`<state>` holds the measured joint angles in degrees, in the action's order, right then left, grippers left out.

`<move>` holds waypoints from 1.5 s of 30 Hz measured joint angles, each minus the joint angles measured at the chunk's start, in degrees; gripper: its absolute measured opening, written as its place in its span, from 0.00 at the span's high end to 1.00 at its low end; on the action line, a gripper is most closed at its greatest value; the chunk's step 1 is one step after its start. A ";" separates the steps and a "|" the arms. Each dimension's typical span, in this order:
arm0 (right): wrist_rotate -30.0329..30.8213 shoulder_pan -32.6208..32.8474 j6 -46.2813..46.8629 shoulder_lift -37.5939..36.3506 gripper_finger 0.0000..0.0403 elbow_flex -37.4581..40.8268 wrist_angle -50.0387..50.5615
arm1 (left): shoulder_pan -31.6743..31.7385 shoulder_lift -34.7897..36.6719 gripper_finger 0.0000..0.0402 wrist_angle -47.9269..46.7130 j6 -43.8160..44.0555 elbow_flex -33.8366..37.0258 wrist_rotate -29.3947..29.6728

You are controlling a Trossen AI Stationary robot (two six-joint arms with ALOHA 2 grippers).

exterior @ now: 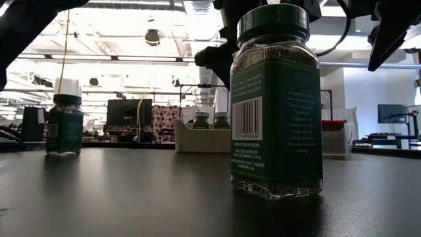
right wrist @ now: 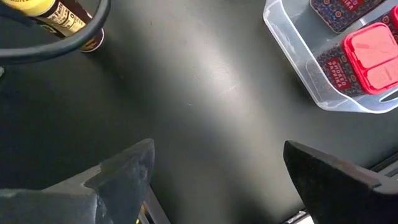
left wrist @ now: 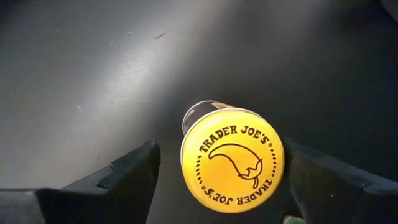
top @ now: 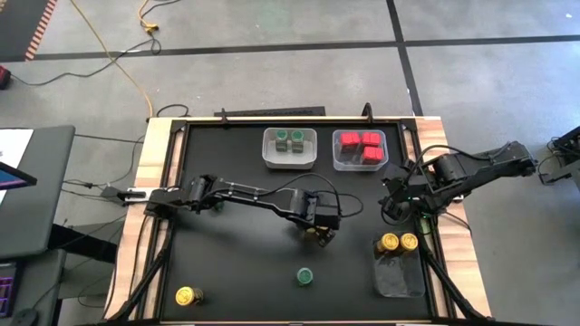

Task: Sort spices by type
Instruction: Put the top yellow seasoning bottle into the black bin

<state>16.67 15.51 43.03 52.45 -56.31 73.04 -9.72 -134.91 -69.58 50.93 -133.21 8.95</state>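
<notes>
A yellow-lidded spice jar (left wrist: 231,160) stands upright on the black table (top: 245,263), mid-table. My left gripper (top: 319,234) hangs over it, pointing down and open, one finger on each side of the lid (left wrist: 231,160). A gap shows beside one finger (left wrist: 134,171); the other finger (left wrist: 323,180) stands close by the lid. My right gripper (top: 397,206) waits open over bare table at the right. Another yellow-lidded jar (top: 188,296) and a green-lidded jar (top: 305,276) stand near the front edge.
At the back stand a white bin with green-lidded jars (top: 289,148) and a clear bin with red boxes (top: 359,149). Another clear bin (top: 400,276) at the front right holds two yellow-lidded jars (top: 399,243). A raised rim (top: 172,181) frames the table.
</notes>
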 joint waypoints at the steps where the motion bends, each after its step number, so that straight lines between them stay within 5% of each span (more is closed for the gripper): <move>1: 0.00 0.00 0.00 0.00 0.04 0.00 -0.06 | 0.00 0.00 0.22 -0.01 -0.08 0.00 0.00; 18: -0.02 -0.02 -0.11 0.01 0.04 0.00 -1.70 | -0.02 3.43 0.22 -2.33 -2.61 -1.81 0.58; 26: -0.02 -0.31 0.01 1.11 0.04 0.02 -8.90 | -1.45 7.83 0.22 -12.90 -11.87 -1.70 -0.17; 32: -0.02 1.40 -4.56 5.66 0.04 0.02 -21.54 | -4.91 7.98 0.22 -3.92 -27.53 -1.46 4.34; 40: -0.08 1.91 -5.55 12.97 0.04 0.02 -28.49 | -5.71 10.40 0.22 0.61 -31.63 6.25 7.87; 45: -0.17 3.50 -4.48 16.85 0.04 -2.10 -31.85 | -6.15 20.92 0.22 10.74 -32.42 23.09 7.86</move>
<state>16.49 19.00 38.54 69.30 -58.41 41.19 -15.86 -114.00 -58.85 18.51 -110.12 16.81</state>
